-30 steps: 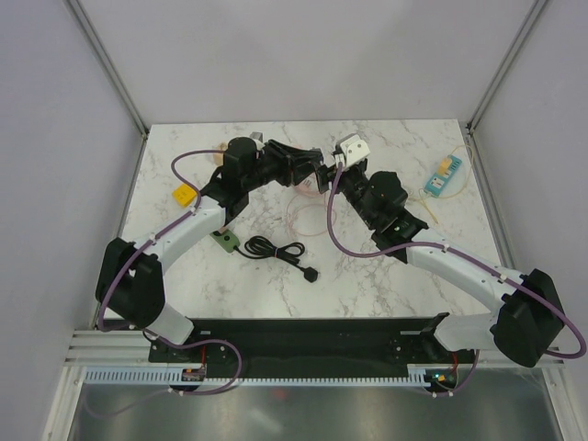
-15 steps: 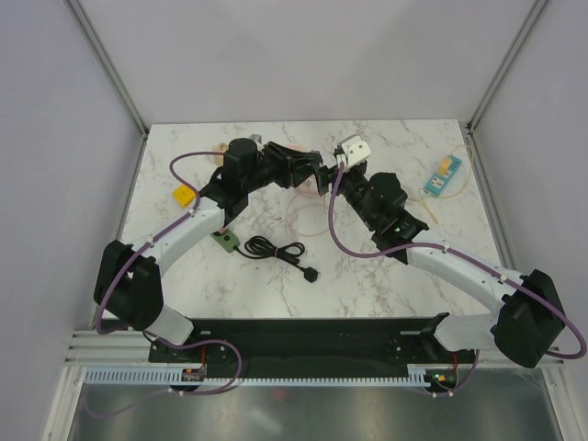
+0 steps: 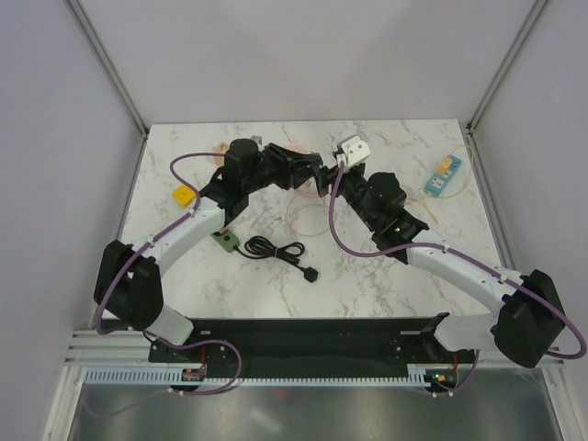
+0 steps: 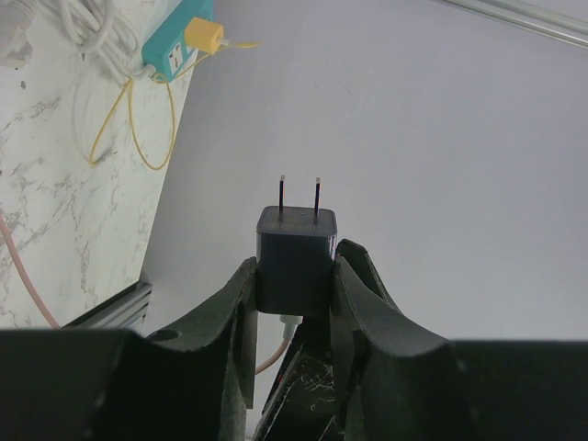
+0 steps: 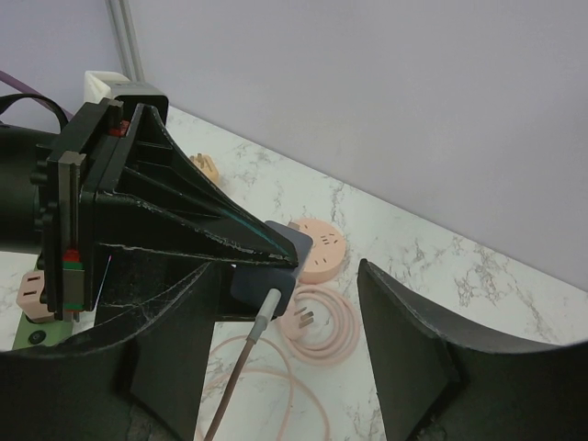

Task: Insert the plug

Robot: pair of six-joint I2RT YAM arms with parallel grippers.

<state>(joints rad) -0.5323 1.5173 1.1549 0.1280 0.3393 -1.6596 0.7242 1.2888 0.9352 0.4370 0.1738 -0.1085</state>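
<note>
Left gripper (image 4: 296, 268): narrow, matte black fingers clamped on both flanks of the plug (image 4: 296, 241). The plug is a dark blue-grey cube with rounded edges and a smooth shell. Two flat metal prongs (image 4: 317, 194) point to 12 o'clock in the left wrist view. A pink cable (image 5: 241, 367) with a white collar leaves the plug's base.

The plug is held above the white-veined marble table (image 3: 386, 276), at 12 o'clock from its centre.

Right gripper (image 5: 292, 312): jaws wide, one on each side of the plug, gripping nothing.

A round pink socket (image 5: 319, 250) lies flat on the table.

A teal power strip (image 4: 175, 46) lies at the table's 3 o'clock side, with a yellow plug (image 4: 204, 37) seated in it.
</note>
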